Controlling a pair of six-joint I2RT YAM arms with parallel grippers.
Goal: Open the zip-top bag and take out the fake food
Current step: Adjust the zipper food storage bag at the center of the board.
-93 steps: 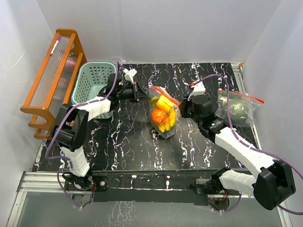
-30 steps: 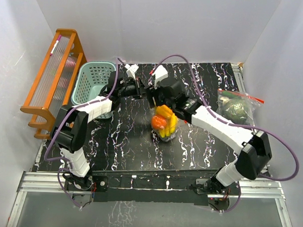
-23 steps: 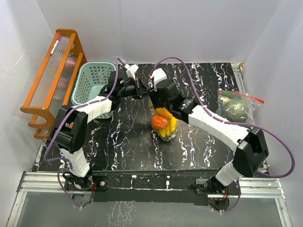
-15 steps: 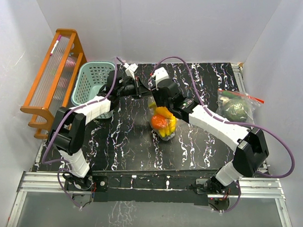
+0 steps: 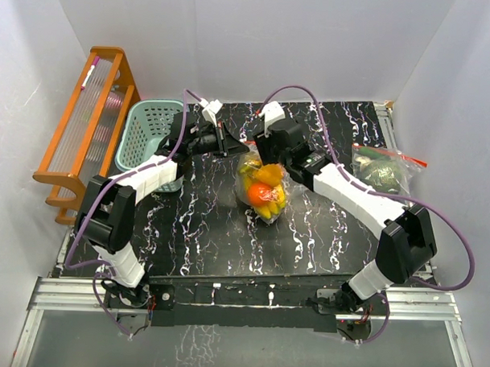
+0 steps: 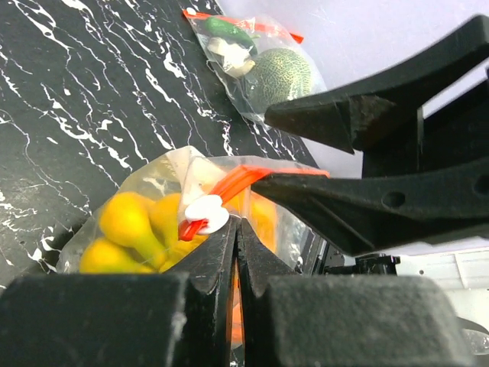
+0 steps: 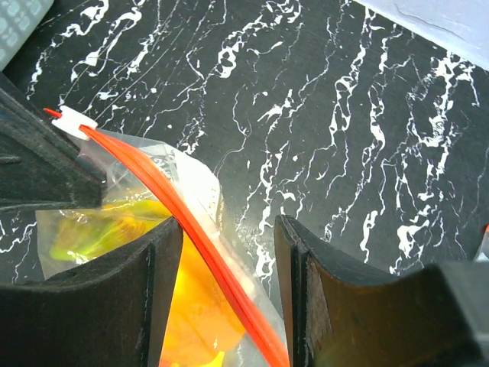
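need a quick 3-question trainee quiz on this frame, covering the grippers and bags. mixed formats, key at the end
1. True or false: the left gripper is shut on the zip-top bag beside its white slider.
2. The right gripper is: A) clamped on the basket; B) open, fingers astride the orange zip strip; C) holding a banana.
3. Fill in: the second bag, with a green melon inside, lies on the robot's ___ side of the table.

Key: 1 true; 2 B; 3 right.

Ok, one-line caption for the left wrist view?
Left gripper pinches the zip-top bag beside its white slider; right gripper open around the orange seal.
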